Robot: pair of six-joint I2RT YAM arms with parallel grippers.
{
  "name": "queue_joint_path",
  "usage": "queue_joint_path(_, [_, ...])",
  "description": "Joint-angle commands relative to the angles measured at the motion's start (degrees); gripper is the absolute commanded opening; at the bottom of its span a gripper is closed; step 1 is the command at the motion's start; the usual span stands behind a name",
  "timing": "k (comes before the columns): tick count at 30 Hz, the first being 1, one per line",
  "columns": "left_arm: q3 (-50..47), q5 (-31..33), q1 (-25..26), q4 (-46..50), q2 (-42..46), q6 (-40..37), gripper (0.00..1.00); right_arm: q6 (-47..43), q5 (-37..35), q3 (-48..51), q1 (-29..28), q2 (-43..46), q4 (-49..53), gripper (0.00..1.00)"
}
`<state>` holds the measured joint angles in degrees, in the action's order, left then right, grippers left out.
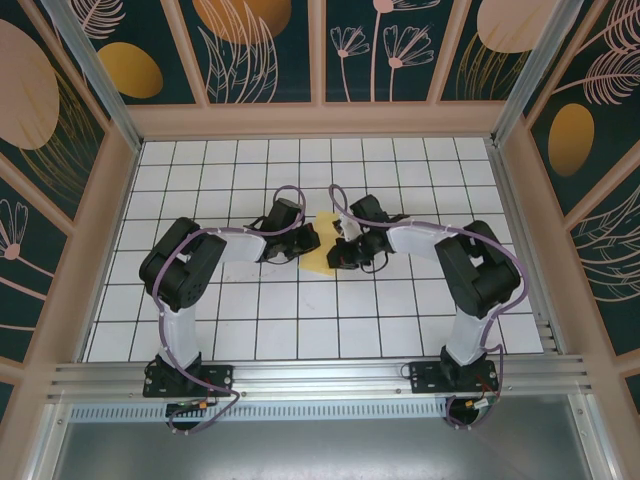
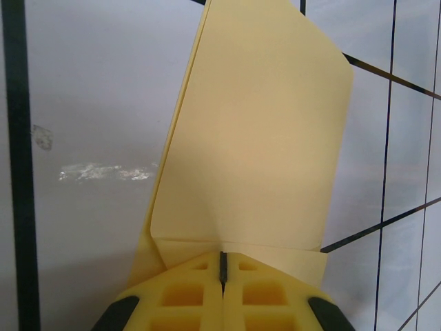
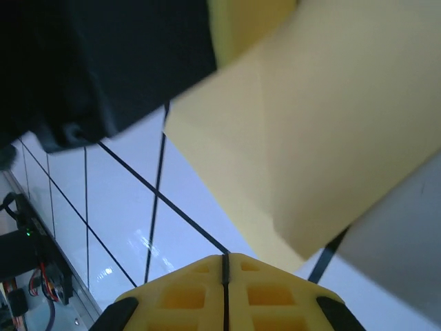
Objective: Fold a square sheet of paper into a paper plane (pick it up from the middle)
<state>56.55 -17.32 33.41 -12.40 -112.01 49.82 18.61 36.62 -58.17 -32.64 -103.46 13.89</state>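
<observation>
Clamping the near edge of the folded sheet of paper (image 2: 262, 138), the left tool (image 2: 222, 276) holds it over the table (image 1: 250, 310), long axis running straight ahead. Opposite the left tool, the right tool (image 3: 224, 265) is closed and empty, the sheet just beyond its tips.
</observation>
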Motion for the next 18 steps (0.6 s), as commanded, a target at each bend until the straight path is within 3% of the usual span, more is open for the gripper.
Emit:
queue_joint_path(1, [-2.69,2.39,0.23,7.06,-2.09,0.41,0.04,1.25,-1.65,-1.99,0.39,-2.01,-1.35,0.09])
queue_joint_path(10, [-3.00,2.34,0.31,6.83,-2.08,0.65,0.04,0.58,-1.20,-3.82,-0.26,-6.93,-0.04,0.09])
queue_joint_path(18, [-3.41,3.17,0.30,6.95,-2.31,1.33,0.04,-1.11,-1.29,2.00,-0.41,-4.17,2.84,0.09])
